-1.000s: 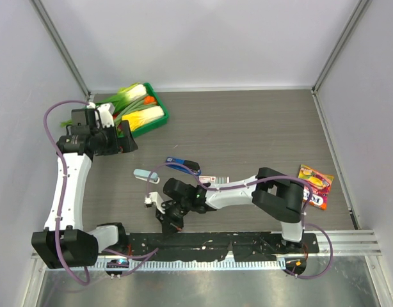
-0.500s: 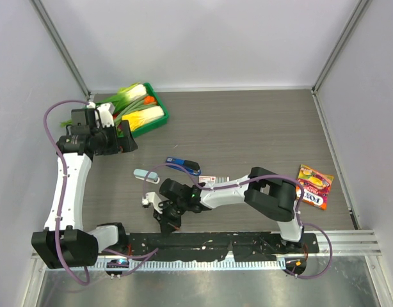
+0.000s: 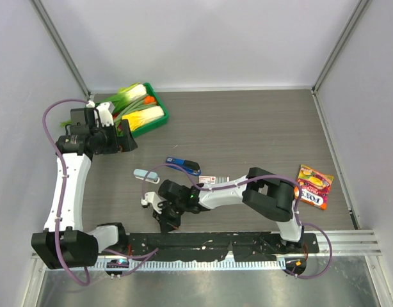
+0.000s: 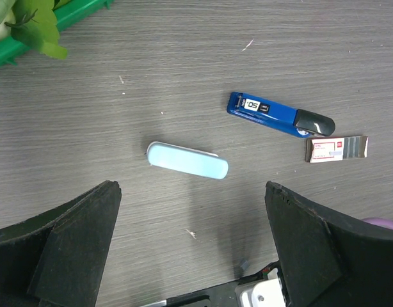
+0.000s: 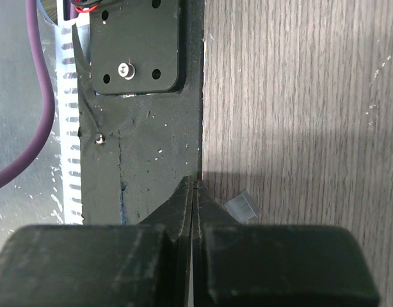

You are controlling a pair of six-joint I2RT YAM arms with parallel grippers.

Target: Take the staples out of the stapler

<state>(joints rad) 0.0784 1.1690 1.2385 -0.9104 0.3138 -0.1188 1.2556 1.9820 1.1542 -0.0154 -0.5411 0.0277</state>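
Right gripper (image 5: 193, 190) sits low at the near edge of the table (image 3: 248, 128), fingers pressed together with nothing visible between them, tips at the seam where the wood grain meets the black base plate (image 5: 145, 147). A small grey strip (image 5: 240, 208) lies just beside them, possibly staples, though it is too small to tell. Left gripper (image 4: 190, 185) hangs spread wide above the stapler (image 4: 187, 161), which lies flat and untouched on the table, likely so that its camera can watch. A dark blue tool (image 4: 280, 116) and a red-and-white box (image 4: 336, 149) lie near it. Pale panels (image 3: 203, 38) wall the grey wood-look top; a green tray (image 3: 159, 102) of vegetables sits far left, and a snack packet (image 3: 315, 185) lies to the right.
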